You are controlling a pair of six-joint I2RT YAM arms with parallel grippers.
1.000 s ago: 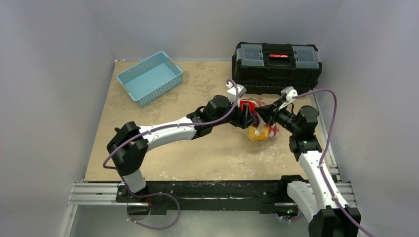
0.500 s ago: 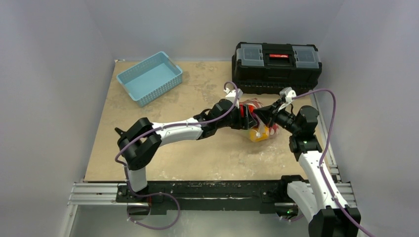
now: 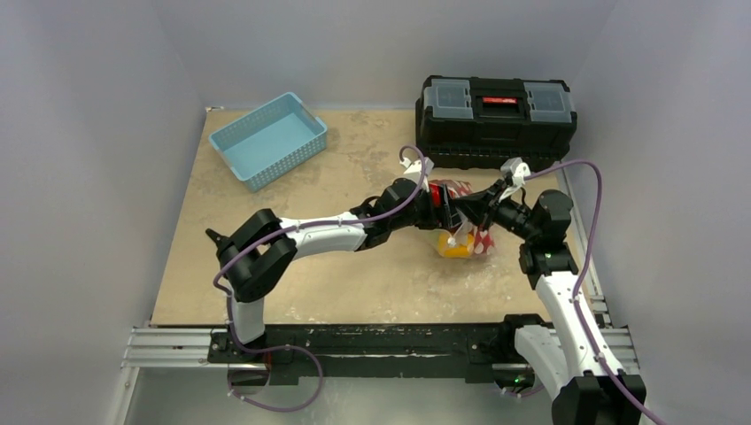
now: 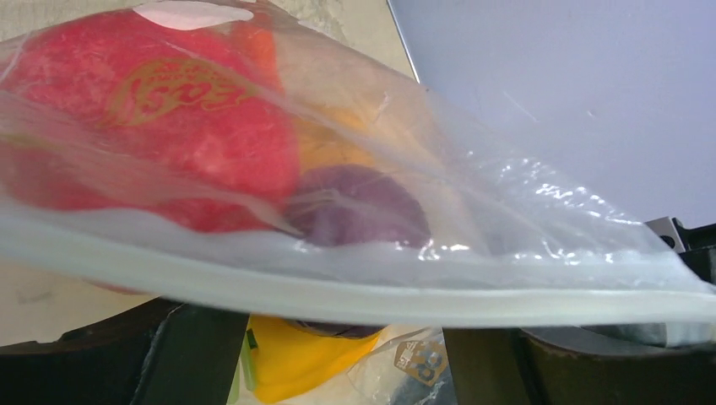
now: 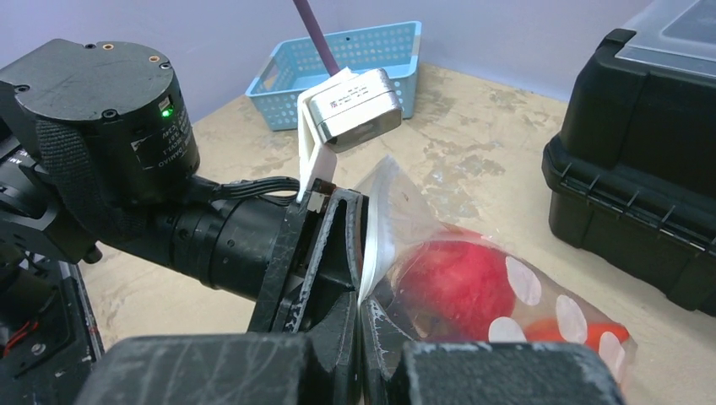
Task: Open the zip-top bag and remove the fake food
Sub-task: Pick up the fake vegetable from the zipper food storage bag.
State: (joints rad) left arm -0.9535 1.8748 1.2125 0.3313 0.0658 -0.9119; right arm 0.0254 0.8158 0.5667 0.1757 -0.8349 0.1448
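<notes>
Tan desk (image 3: 354, 283), right of centre: left claw (image 3: 439, 212) spread, immediately left of the zip-top bag (image 3: 468, 241); zip strip (image 4: 355, 295) spans both fingers (image 4: 181, 363) crosswise. Inside sits the fake food (image 4: 160, 126). Right claw (image 5: 361, 333), pressed together, pinches the bag's film from the right. Both claws meet at the mouth.

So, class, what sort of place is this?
Probably a robotics lab test cell: left arm and right arm bolted to a rail, plain grey walls boxing in the table, and props, a blue basket and black toolbox.
</notes>
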